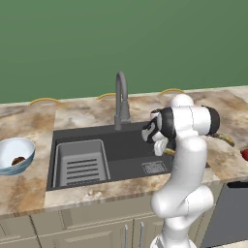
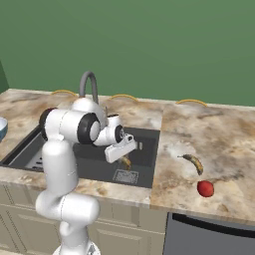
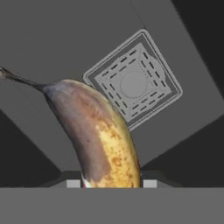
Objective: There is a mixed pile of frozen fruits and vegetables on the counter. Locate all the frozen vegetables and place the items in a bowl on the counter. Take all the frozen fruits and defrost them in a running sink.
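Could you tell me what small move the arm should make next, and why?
Probably open the jaws and drop the banana. The gripper is shut on it and hangs over the sink, with the square drain right below, so the fruit should land inside the basin.

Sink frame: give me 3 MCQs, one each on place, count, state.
1. Where is the brown-spotted yellow banana that the gripper holds?
A. Over the dark-grey sink basin, near its square drain
B. Inside the bowl
C. On the stove

2. How many loose items lie on the marbled beige counter right of the sink?
A. None
B. Two
C. Five

3. What is in the pale-blue round bowl?
A. A banana
B. Water
C. A dark-brown lump

Key: 1 A, the hand view shows the banana hanging over the drain. 2 B, the right base view shows a second banana and a red chunky piece. 3 C, the left base view shows the lump inside.
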